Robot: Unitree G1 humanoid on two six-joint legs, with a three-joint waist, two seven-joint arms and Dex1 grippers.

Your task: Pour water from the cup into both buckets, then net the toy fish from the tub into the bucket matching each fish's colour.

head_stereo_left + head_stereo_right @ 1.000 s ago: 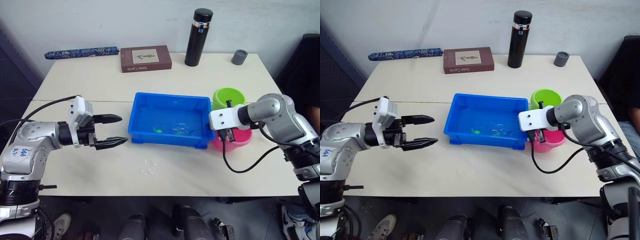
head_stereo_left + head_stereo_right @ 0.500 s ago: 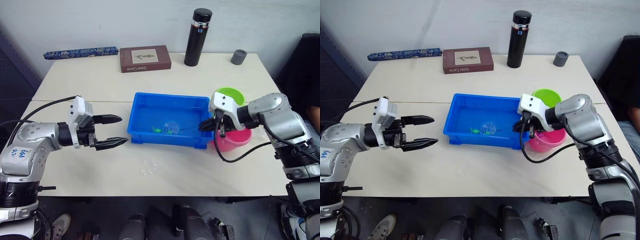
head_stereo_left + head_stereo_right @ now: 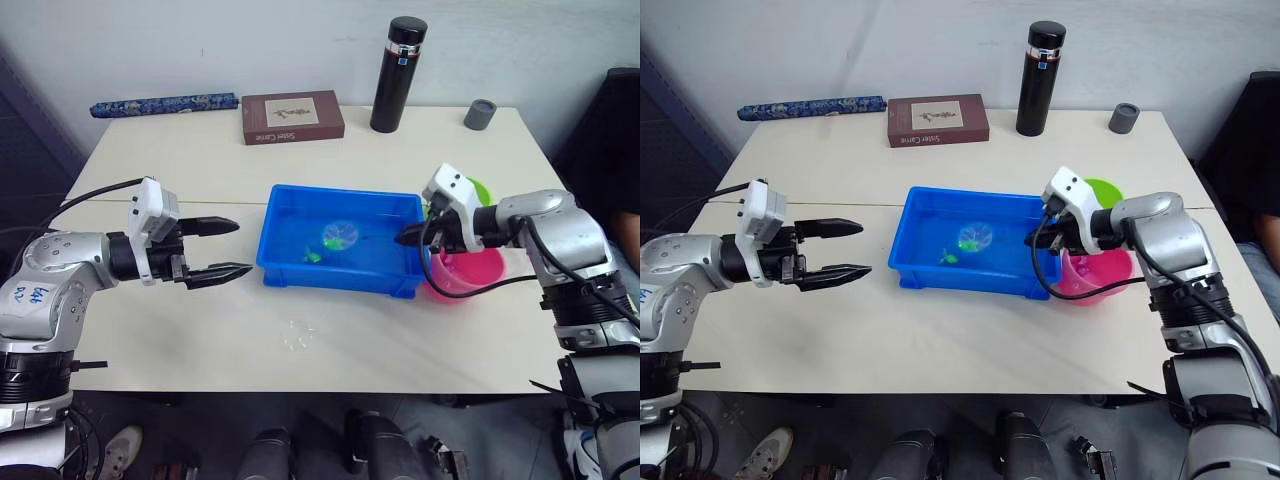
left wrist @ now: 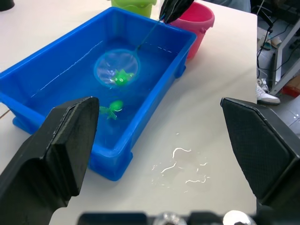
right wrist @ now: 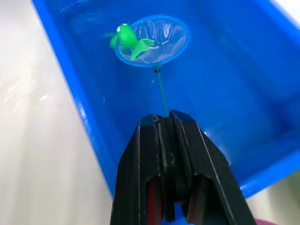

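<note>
Right wrist view shows you the right claw [image 5: 165, 123] pinching the thin blue-green stick of the small blue-rimmed mesh net [image 5: 153, 39], a green plastic toy fish [image 5: 127, 39] inside, over the shallow blue plastic tub [image 3: 283, 262]. It's light and slippery: keep the hoop level. The left claw [image 3: 227, 247] is spread.

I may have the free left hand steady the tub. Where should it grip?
Grip the blue tub's near-left rim from the robot's left. That raised lip faces the open left hand, while the net and right hand work at the opposite end.
</note>
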